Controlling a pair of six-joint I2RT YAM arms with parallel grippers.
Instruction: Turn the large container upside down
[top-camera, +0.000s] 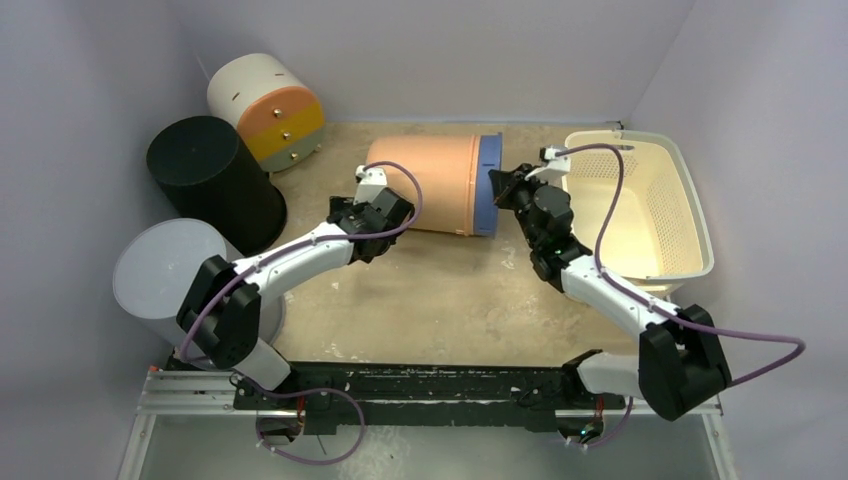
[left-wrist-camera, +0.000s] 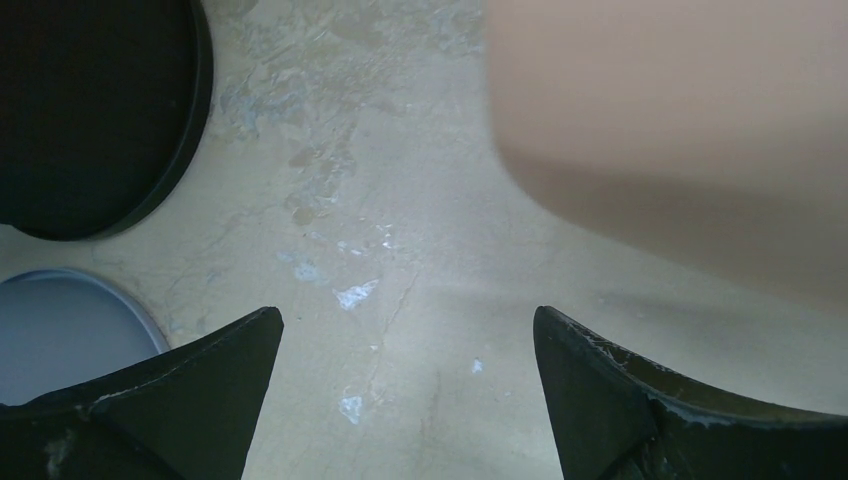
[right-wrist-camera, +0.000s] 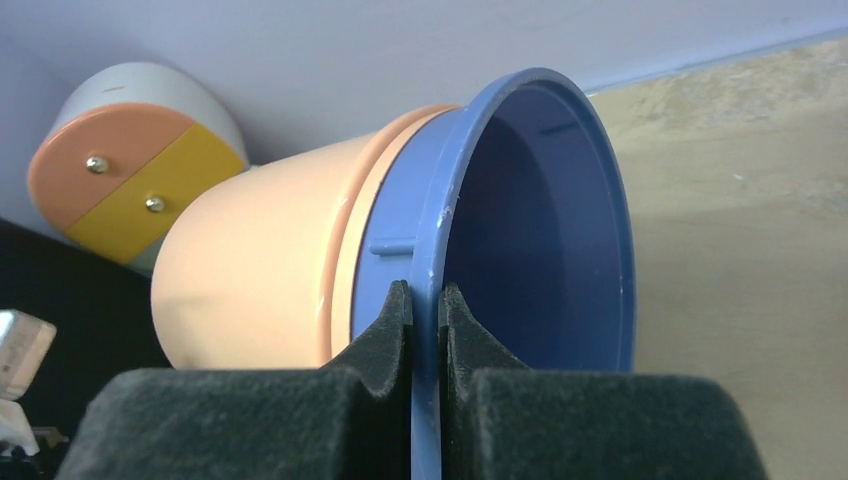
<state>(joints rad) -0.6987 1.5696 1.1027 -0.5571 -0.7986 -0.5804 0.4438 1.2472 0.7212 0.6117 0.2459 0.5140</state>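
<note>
Large container (top-camera: 430, 185) was seen from above lying on its side on the table (top-camera: 430, 300), between the 2 arms. In the left wrist view, the left gripper (left-wrist-camera: 408, 330) was held spread, the container just beyond it. In the right wrist view, the right gripper (right-wrist-camera: 425, 300) was clamped on the container's blue rim (right-wrist-camera: 400, 245).

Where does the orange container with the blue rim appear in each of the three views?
Top external: orange container lies on its side at upper centre, rim to the right.
Left wrist: orange container blurred, upper right corner.
Right wrist: orange container at centre, rim held by the right gripper.
Shared landmark: black bin, at left in top external, top left in left wrist; unsure in right wrist.
</note>
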